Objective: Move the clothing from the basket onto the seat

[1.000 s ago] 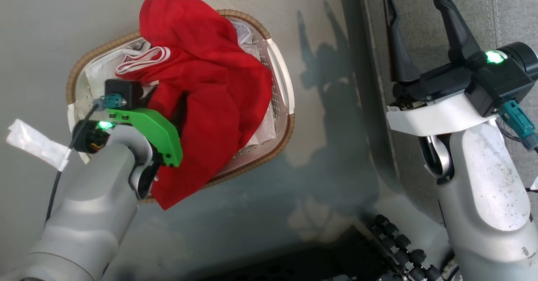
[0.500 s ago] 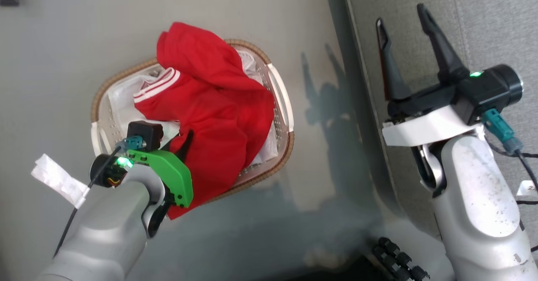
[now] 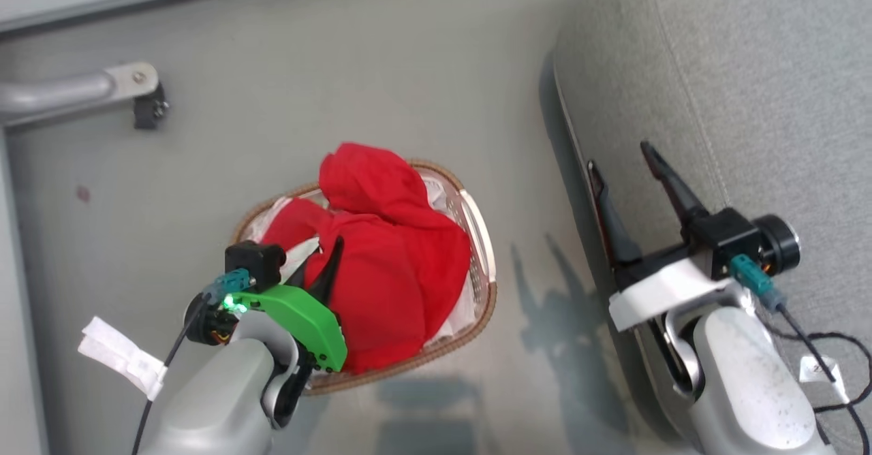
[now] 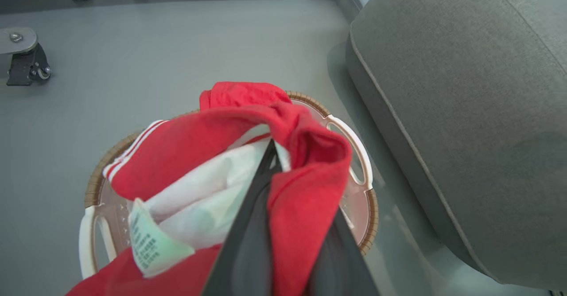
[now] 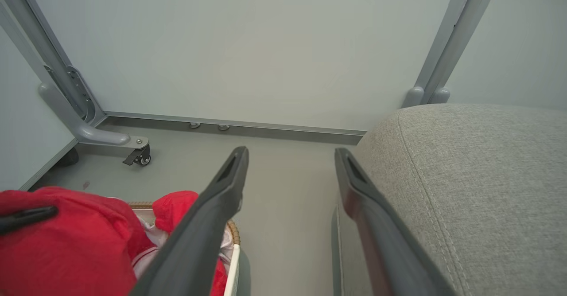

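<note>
Head view first: the whole picture has shifted from a second ago (that's the camera moving, not the basket (image 3: 479,231) sliding), so the basket just looks smaller. The real change is the clothing (image 3: 388,278). It's bunched higher against the left gripper (image 3: 325,257), whose fingers (image 3: 332,264) are clamped on a fold of it, and less of it spills over the near rim. The right gripper (image 3: 618,157) hangs at the edge of the seat (image 3: 749,87), spread wide with nothing in it.

Left wrist view: the red fabric (image 4: 310,189) is pinched between the two dark fingers and pulled up off the basket, with a care label (image 4: 150,243) dangling at lower left. Most of the fabric is still over the basket, though.

Right wrist view: the fingers (image 5: 212,216) are well apart, the seat sits just to their right, and the red cloth is low on the left.

So I'd say the pick has worked and the lift is on. The carry across to the seat is what's left.
</note>
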